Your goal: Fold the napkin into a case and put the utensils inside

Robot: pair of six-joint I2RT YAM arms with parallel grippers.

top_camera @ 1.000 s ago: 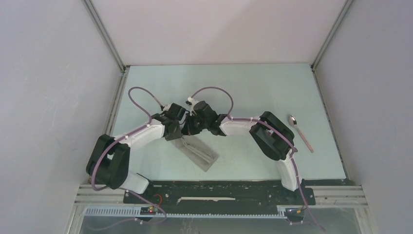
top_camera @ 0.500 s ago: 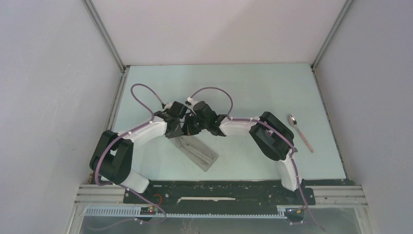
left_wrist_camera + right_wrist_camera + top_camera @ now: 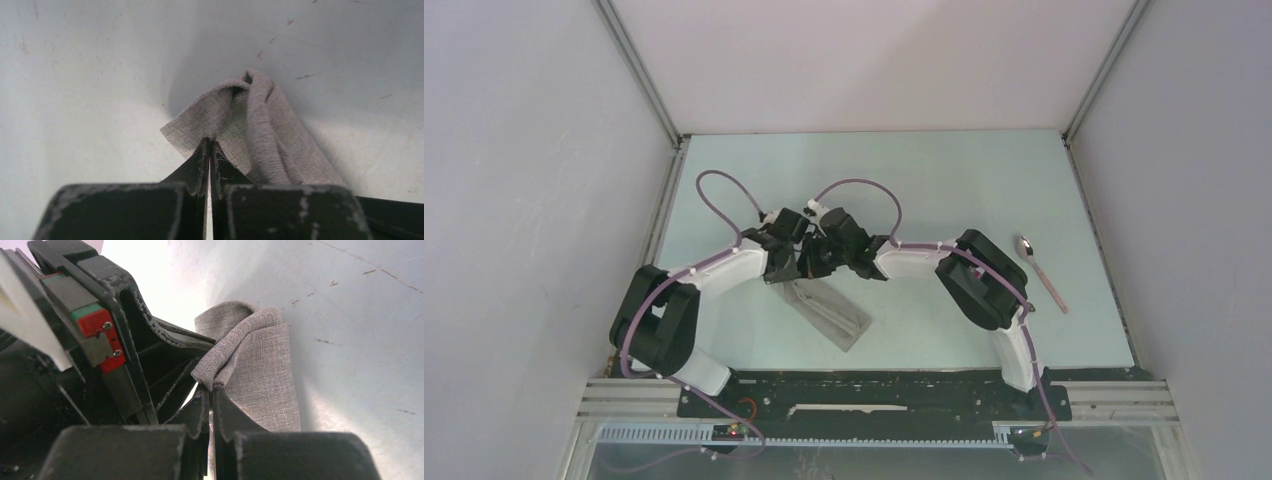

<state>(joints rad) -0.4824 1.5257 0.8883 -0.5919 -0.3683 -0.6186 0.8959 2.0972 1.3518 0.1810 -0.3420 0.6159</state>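
The napkin, folded into a narrow grey-beige case [image 3: 832, 316], lies slantwise on the table in front of the arms. My left gripper [image 3: 795, 268] and right gripper [image 3: 816, 264] meet at its far end. In the left wrist view my left gripper [image 3: 209, 146] is shut on a corner of the cloth [image 3: 260, 125], lifting it. In the right wrist view my right gripper [image 3: 210, 390] is shut on a folded edge of the cloth [image 3: 260, 365], with the left gripper's body [image 3: 125, 340] close beside it. The spoon [image 3: 1042, 273] lies at the right. The fork is out of view.
The pale green table [image 3: 944, 190] is walled by white panels at the back and both sides. A black mounting rail [image 3: 864, 395] runs along the near edge. Purple cables [image 3: 864, 190] loop above both wrists.
The left arm has shifted a little, its elbow moving right and its wrist slightly farther back. The right gripper stays shut on the far end of the cloth, and the left has just closed on it. The spoon has not moved.
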